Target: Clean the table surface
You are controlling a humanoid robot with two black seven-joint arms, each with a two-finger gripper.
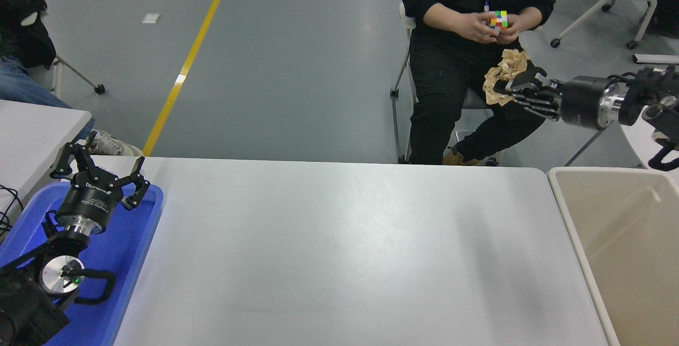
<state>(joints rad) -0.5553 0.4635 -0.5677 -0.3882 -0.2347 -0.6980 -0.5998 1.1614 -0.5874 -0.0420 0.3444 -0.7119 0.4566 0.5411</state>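
The white table surface (339, 250) fills the middle of the view and bears nothing on its top. My right gripper (503, 86) comes in from the right edge, raised high above the table's far right corner, and is shut on a crumpled wad of brown paper (504, 72). The wad hangs in the air in front of a seated person's lap. My left gripper (101, 168) is open and parked at the lower left, above a blue tray (132, 250).
A beige rectangular bin (626, 250) stands against the table's right edge, below and right of the raised gripper. A person (467, 27) in black sits at the far side turning a coloured cube (497, 19). A smaller white table (32, 128) shows at the left.
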